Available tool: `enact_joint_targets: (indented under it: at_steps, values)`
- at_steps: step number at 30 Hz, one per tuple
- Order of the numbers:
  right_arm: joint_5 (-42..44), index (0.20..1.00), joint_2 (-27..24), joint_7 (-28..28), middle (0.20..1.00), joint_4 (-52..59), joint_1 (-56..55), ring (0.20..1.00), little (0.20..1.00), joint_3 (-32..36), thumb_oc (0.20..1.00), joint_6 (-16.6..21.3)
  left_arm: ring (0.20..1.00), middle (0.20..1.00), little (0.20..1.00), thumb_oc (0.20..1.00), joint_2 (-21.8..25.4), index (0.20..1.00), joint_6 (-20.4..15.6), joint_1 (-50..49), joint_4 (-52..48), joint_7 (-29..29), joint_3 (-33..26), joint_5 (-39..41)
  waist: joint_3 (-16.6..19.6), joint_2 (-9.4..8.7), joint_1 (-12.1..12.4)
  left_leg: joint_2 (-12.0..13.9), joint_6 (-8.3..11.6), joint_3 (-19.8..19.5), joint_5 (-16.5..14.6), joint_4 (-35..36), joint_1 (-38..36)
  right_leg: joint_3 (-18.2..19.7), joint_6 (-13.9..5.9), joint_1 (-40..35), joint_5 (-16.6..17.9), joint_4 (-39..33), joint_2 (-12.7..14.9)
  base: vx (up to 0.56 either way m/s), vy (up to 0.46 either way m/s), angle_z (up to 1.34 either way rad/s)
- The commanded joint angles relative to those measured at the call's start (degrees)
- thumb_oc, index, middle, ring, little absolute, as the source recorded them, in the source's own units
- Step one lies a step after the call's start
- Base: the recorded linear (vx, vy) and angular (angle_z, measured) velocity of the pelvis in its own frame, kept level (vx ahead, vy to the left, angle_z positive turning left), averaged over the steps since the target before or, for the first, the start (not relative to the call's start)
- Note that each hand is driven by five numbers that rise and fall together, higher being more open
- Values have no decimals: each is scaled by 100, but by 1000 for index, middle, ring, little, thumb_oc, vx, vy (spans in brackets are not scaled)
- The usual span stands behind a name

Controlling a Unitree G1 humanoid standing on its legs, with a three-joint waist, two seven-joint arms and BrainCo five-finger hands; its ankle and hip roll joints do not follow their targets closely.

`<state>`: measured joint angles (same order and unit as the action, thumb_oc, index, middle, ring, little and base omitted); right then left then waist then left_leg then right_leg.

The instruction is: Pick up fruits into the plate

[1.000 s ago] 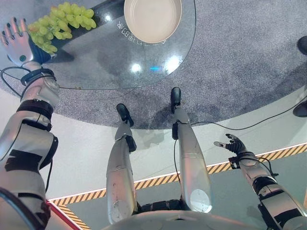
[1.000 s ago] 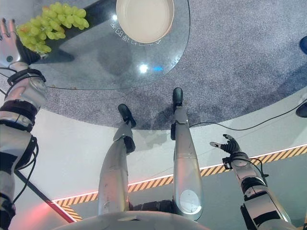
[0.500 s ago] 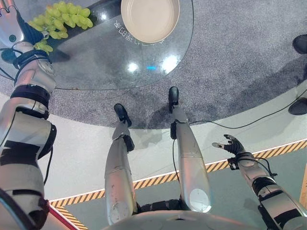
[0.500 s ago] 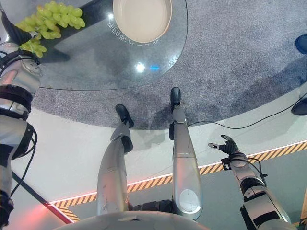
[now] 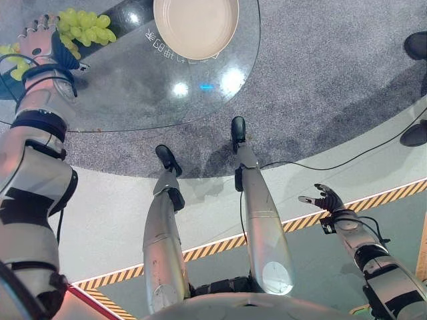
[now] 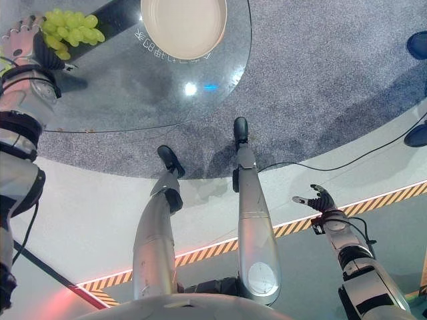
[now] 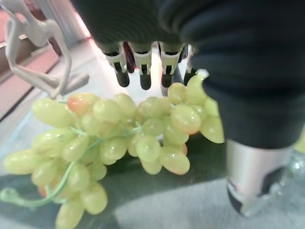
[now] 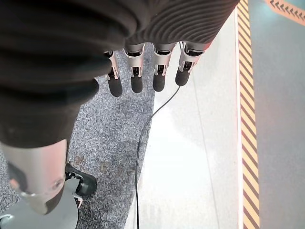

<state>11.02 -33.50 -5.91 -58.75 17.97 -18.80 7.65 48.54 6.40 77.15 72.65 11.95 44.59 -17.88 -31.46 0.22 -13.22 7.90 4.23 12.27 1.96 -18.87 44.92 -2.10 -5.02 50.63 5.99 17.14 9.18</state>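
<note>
Green grapes lie in one bunch on the glass table, toward its far left part, and I can see my left hand over that bunch, with grapes showing on both sides of it. From the left wrist view the grapes sit just under the hand, with the fingers reaching straight out over the top of the cluster and not curled round it, so I read that hand as open and holding nothing; whether the palm rests on the fruit I cannot tell. A pale green stem trails out of the bunch toward the table edge. The cream plate stands on the same table, to the right of the grapes and apart from them, with nothing in it. My right hand hangs low at my right side, well away from the table, above the pale floor near a yellow-and-black striped line; its fingers are relaxed and open, empty
</note>
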Motion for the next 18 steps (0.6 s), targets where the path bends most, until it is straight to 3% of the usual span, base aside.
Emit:
enact_joint_targets:
  at_steps: [1, 8, 18]
  values:
    - [-16, 1000, -387, -61, 1000, 249, -517, 1000, 1000, -76, 1000, -82, 1000, 1000, 1000, 1000, 366, 1000, 358, -73, 321, -757, 196, 15, 167, -134, -104, -419, -43, -28, -719, -617, 297, 58, -32, -17, -590, 307, -377, 0, 0, 0]
    - [103, 1000, -430, -75, 1000, 499, -498, 1000, 1000, -70, 1000, -48, 1000, 1000, 1000, 1000, 360, 1000, 817, -177, 573, -960, 139, 55, 167, -192, -119, -410, -40, -68, -743, -640, 374, 77, -42, 29, -518, 194, -372, 1, -4, 0]
    - [470, 1000, -378, -93, 1000, 785, -287, 1000, 1000, -188, 1000, 111, 1000, 1000, 1000, 1000, 212, 1000, 1333, -223, 1094, 95, -207, -340, 167, -459, -81, -335, -11, -240, -766, -693, 554, 38, -20, 103, -488, 166, -463, 1, -64, -1]
